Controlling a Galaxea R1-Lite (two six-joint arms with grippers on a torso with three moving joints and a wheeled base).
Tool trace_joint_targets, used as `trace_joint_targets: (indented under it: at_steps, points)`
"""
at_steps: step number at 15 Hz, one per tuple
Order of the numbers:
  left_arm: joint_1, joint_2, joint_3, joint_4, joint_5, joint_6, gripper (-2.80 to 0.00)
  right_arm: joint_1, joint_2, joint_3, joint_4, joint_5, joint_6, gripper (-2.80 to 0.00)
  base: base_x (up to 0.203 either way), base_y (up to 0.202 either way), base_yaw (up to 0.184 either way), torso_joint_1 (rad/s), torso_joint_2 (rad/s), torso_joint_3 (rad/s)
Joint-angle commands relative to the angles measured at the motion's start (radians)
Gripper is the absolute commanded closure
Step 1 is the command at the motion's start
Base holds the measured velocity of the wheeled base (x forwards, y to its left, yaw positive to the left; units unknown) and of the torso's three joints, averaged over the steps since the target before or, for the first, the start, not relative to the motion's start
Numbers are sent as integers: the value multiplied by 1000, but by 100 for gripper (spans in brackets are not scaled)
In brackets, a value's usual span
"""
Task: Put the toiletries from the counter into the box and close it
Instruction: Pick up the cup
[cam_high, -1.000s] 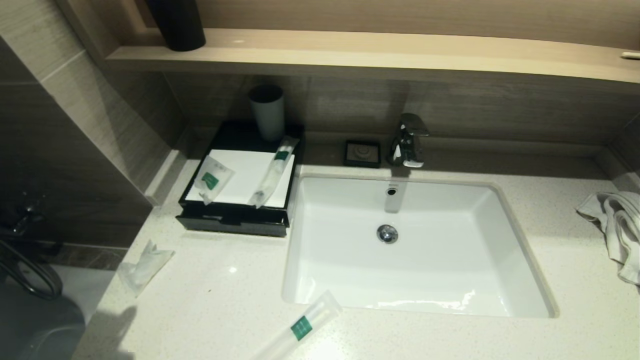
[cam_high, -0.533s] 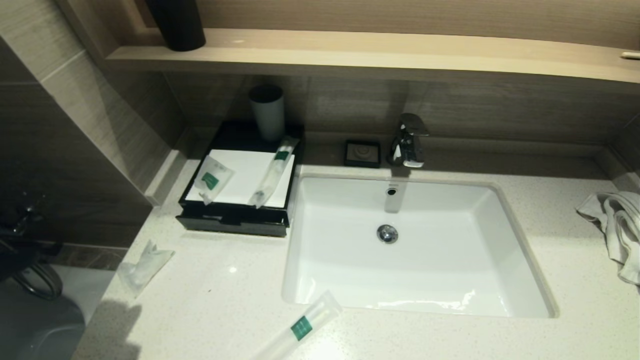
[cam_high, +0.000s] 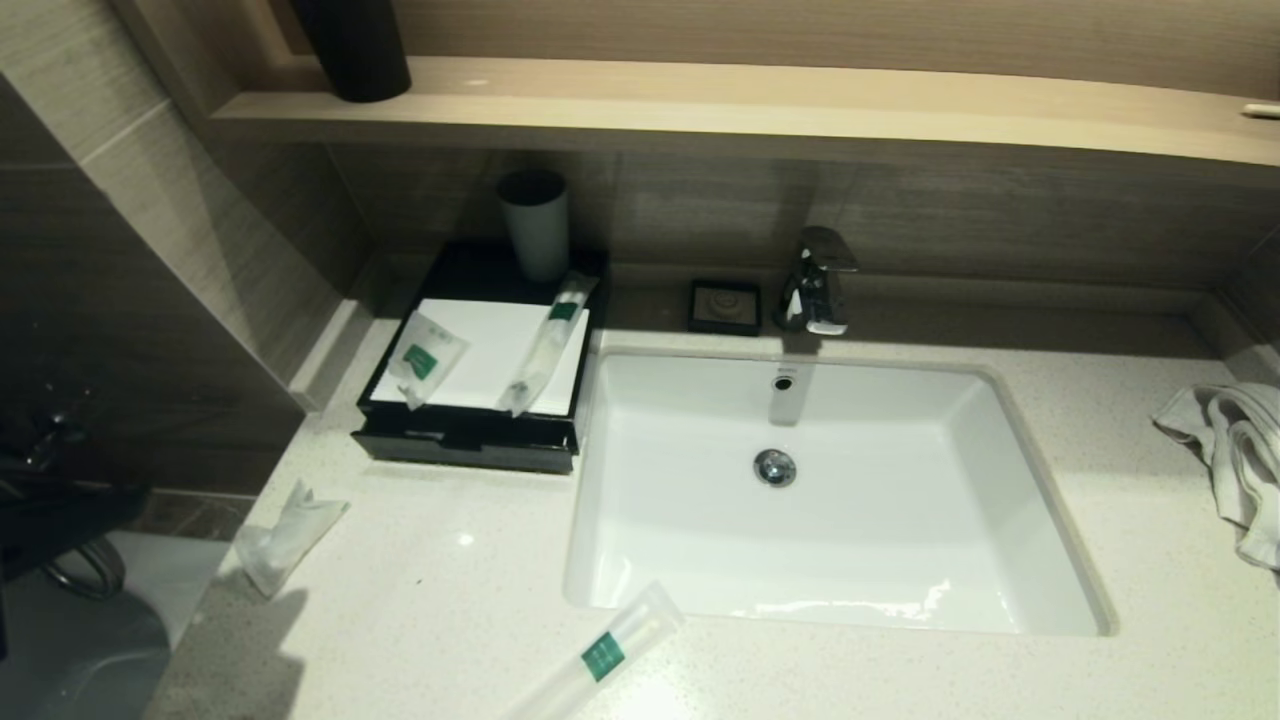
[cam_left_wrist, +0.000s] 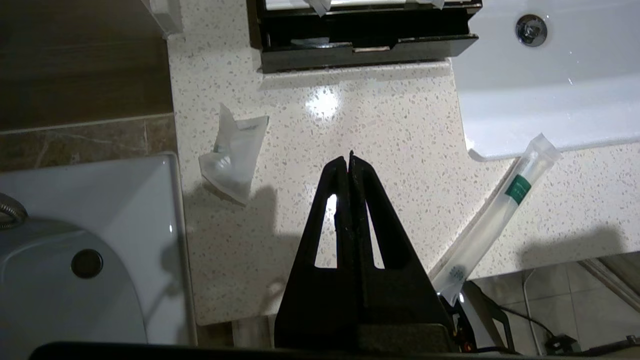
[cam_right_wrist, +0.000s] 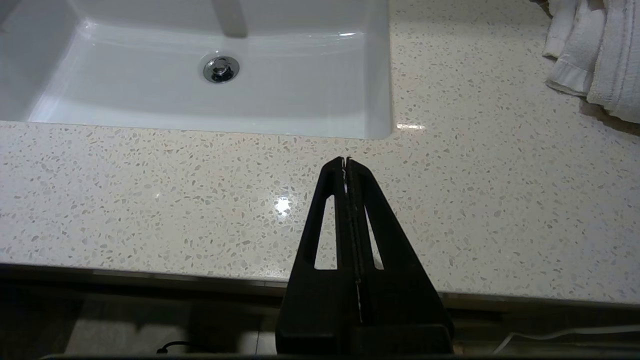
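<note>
My left gripper (cam_left_wrist: 348, 159) hangs pressed together, empty, above the counter (cam_left_wrist: 390, 130). A crumpled translucent short packet (cam_left_wrist: 234, 152) lies beside it; the long packet (cam_left_wrist: 492, 215), green-labelled, lies by the basin (cam_left_wrist: 550, 95).

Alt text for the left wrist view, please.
The left hand, shut and empty, hangs over the speckled counter between a short crumpled packet and a long green-labelled packet. The black box sits beyond, beside the basin.

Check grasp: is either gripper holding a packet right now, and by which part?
Nothing is held. The left gripper is shut empty above the counter; the right gripper is shut empty over the counter's front edge.
</note>
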Motion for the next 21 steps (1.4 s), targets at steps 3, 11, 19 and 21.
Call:
trace_joint_targets:
  at_steps: [3, 11, 19, 21]
  points:
    - [-2, 60, 8, -48, -1, -1, 0, 0, 0, 0, 0, 0, 0, 0, 0, 0, 0, 0, 0, 0]
    - [-42, 202, -124, -253, 68, -72, 0, -1, 0, 0, 0, 0, 0, 0, 0, 0, 0, 0, 0, 0]
    - [-155, 385, -274, -399, 199, -108, 0, 0, 0, 0, 0, 0, 0, 0, 0, 0, 0, 0, 0, 0]
    - [-177, 415, -276, -488, 235, -108, 0, -1, 0, 0, 0, 0, 0, 0, 0, 0, 0, 0, 0, 0]
